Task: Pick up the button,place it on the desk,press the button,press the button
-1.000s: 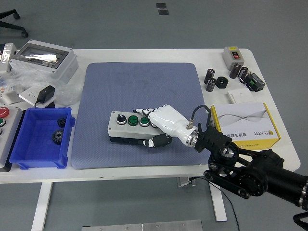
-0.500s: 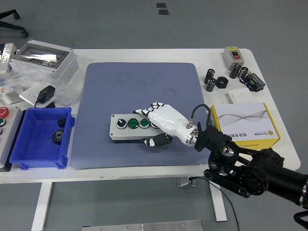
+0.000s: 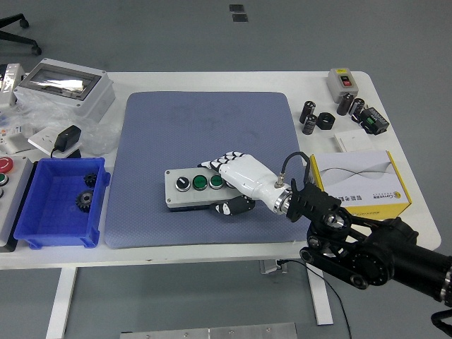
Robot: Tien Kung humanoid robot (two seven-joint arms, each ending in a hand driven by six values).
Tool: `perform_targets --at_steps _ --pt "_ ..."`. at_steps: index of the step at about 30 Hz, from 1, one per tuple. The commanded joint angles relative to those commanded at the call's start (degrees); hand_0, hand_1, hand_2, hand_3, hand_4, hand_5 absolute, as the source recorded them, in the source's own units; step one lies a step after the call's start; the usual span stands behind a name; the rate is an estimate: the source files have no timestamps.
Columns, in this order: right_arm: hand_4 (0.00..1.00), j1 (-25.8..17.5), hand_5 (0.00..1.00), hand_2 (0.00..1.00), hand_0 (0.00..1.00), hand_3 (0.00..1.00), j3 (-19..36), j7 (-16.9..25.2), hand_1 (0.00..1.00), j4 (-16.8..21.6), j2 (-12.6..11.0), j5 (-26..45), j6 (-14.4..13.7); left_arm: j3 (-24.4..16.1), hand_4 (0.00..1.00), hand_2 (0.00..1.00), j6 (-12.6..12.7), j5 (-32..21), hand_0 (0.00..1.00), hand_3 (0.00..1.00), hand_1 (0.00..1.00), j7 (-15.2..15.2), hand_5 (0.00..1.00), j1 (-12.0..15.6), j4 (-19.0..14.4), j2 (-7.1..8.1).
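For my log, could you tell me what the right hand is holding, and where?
The right hand grips the button box at its right end, fingers over the top and thumb against the near side.

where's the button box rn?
Head view: the button box lies on the blue mat, toward its near edge and about midway across, with the right hand gripping its right end. The blue bin sits off to its left.

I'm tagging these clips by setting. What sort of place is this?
Probably an electrical workshop or robotics lab bench: a white table carrying a button box gripped by the right hand, capacitors, a grey enclosure and a blue bin of gears.
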Motion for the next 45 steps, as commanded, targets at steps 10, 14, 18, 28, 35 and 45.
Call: perform_targets --at_steps 10,14,18,28,35,45 --pt "0.584 -0.4 0.002 0.937 0.922 0.998 0.6 -0.3 0.897 0.8 -0.5 1.6 2.4 -0.7 0.521 0.522 -0.8 0.7 0.649 0.583 0.582 -0.7 0.058 0.1 -0.1 0.0" --pt "0.601 -0.4 0.002 0.985 0.933 0.998 0.9 -0.4 0.917 1.3 -0.8 2.5 4.2 -1.2 0.509 0.517 -1.5 1.1 0.649 0.58 0.577 -1.1 0.048 0.1 -0.1 0.0" --pt "0.601 -0.4 0.002 0.985 0.933 0.998 1.4 -0.8 0.917 2.0 -1.0 3.3 6.2 -1.6 0.509 0.517 -2.2 1.6 0.649 0.58 0.577 -1.6 0.048 0.2 -0.2 0.01" --pt "0.62 -0.6 0.002 0.998 0.989 0.998 2.5 -1.5 0.978 4.0 -2.0 4.6 7.6 -2.4 0.45 0.51 -3.9 2.1 0.648 0.57 0.56 -2.5 0.002 0.4 -0.3 -0.02" --pt "0.636 -0.6 0.002 0.998 0.998 0.998 3.5 -1.5 0.998 7.0 -3.7 5.3 8.3 -2.6 0.418 0.504 -4.9 2.1 0.649 0.566 0.55 -3.0 0.002 0.6 -0.3 -0.01" --pt "0.672 -2.3 0.002 0.998 0.998 0.998 9.5 -4.1 0.998 15.4 -10.2 8.1 13.4 -2.7 0.409 0.5 -5.4 1.5 0.647 0.566 0.548 -3.4 0.002 0.6 -0.2 -0.09"
